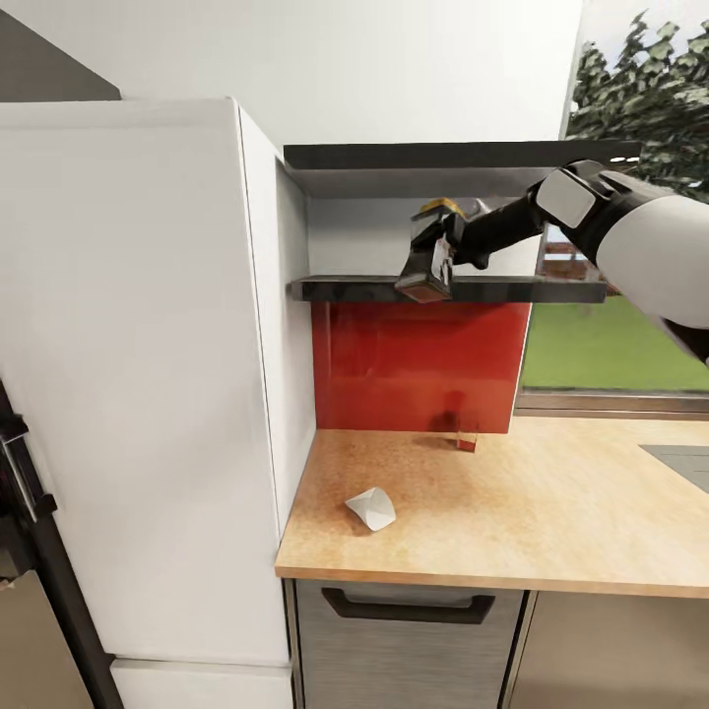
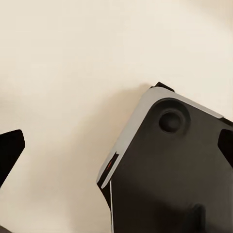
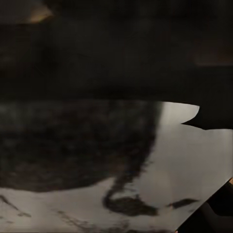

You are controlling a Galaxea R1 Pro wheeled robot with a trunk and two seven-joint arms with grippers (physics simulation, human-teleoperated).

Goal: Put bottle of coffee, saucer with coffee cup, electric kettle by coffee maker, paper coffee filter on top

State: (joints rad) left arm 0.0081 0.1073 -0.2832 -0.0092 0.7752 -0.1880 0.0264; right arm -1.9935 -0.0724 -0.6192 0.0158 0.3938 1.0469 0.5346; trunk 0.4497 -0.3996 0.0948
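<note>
The bottle of coffee (image 1: pixel 429 264), dark with a yellow-gold cap, is tilted at the front edge of the kitchen shelf (image 1: pixel 551 290). My right gripper (image 1: pixel 443 244) is shut on it, with the arm reaching in from the right. In the right wrist view the bottle (image 3: pixel 97 145) is a dark blur close to the camera. A paper coffee filter (image 1: pixel 371 508) lies on its side on the countertop (image 1: pixel 551 512) near its left front corner. My left gripper (image 2: pixel 116 145) hangs open over a cream surface, holding nothing.
A tall white cabinet (image 1: pixel 148 374) walls off the left side of the counter. A red backsplash (image 1: pixel 414 364) sits under the shelf, with a small red-brown object (image 1: pixel 466 442) at its foot. A window (image 1: pixel 630 325) is at the right. A drawer handle (image 1: pixel 409 608) shows below.
</note>
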